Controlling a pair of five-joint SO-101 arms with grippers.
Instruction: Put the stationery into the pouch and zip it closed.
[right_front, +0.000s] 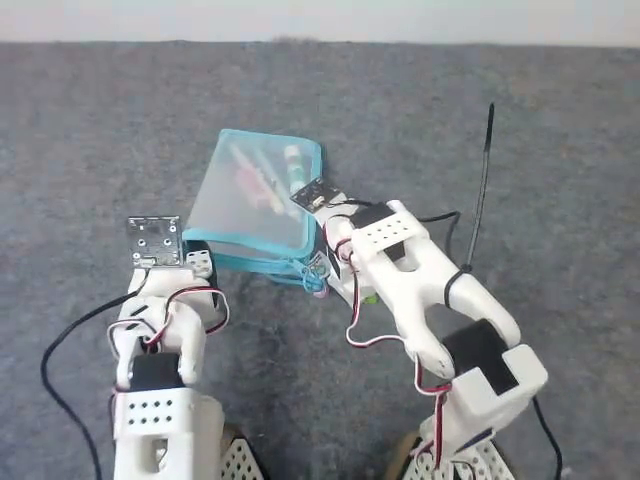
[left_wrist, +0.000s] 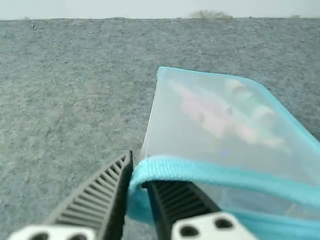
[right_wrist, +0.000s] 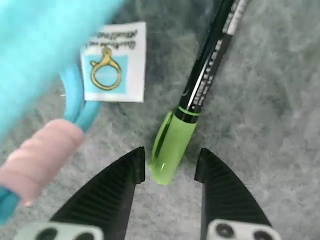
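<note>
We pinch pouch (left_wrist: 220, 125) rim in left gripper (left_wrist: 137, 172), likely to steady it on grey carpet (right_front: 100, 120). Right gripper (right_wrist: 172, 152), jaws spread, straddles green-capped pen (right_wrist: 205, 75) beside pouch, poised for pickup.

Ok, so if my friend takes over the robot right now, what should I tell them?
Hands: the left gripper is shut on the blue edge of the pouch. The right gripper is open, with its jaws on either side of the green-capped pen, not gripping it.
Things: the pen lies on the grey carpet beside the pouch's pink zip pull.
Done: some stationery shows through the pouch's side.
Left to do: grab the pen, put it in the pouch, then zip it closed. I cannot tell how far open the zip is.
</note>
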